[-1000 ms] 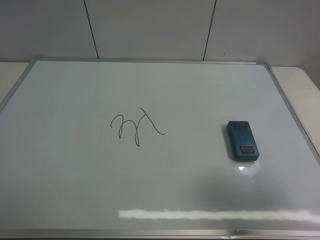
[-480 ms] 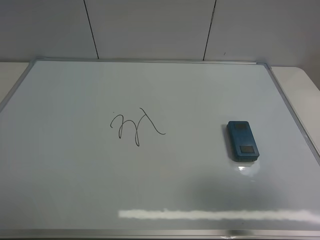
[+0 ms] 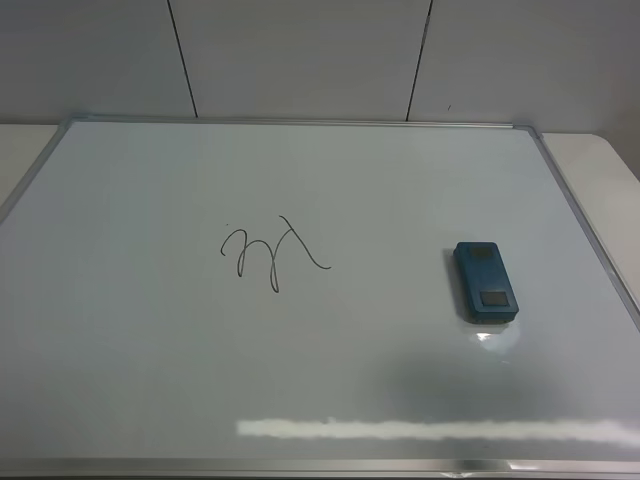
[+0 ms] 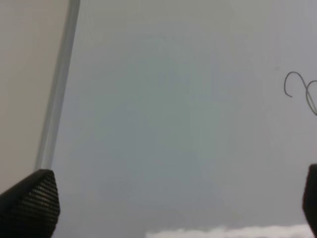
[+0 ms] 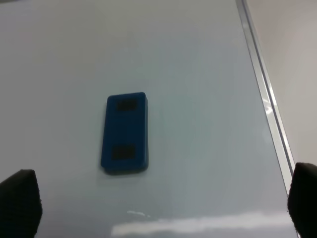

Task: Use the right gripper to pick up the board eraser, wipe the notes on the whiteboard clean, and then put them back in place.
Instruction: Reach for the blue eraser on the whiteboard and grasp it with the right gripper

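Teal board eraser flat on whiteboard, well right of notes.

Rear wall: pale grey panels, divided by two dark seams running top to bottom, each slightly slanted. Desk: off-white surface, visible at the far left and far right. Lighting uneven, with a bright strip of glare across the front of the whiteboard.
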### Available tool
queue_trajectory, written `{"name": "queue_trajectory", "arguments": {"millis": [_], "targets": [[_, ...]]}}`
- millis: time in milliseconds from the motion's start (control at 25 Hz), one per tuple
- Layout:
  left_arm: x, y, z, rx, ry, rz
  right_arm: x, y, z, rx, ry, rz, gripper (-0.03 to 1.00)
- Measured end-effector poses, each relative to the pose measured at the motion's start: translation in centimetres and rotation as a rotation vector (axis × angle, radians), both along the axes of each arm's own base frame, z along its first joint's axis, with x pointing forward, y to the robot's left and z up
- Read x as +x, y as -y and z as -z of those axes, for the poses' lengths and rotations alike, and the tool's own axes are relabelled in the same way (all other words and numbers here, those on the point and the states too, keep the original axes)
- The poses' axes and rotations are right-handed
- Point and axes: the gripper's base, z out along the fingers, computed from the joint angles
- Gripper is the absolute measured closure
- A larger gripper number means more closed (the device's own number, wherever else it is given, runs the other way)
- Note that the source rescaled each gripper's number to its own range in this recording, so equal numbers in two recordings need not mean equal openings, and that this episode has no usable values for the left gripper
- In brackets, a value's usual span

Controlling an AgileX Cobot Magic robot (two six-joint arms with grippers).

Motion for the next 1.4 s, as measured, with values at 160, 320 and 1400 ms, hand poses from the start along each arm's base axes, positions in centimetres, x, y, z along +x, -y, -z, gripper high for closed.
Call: {"name": "queue_trajectory", "arguments": {"millis": [160, 320, 1400], "targets": [[0.0, 0.0, 0.0, 0.000, 0.000, 0.000, 1.4, 0.0, 0.1, -0.002, -0.090, 0.000, -0.03], [0.0, 0.0, 0.0, 0.000, 0.000, 0.000, 3.4, -0.1, 0.2, -0.004, -0.214, 0.000, -0.03], [0.0, 0.0, 0.0, 0.000, 0.000, 0.000, 15.0, -3.6, -4.3, 0.001, -0.513, -0.039, -0.03]]}}
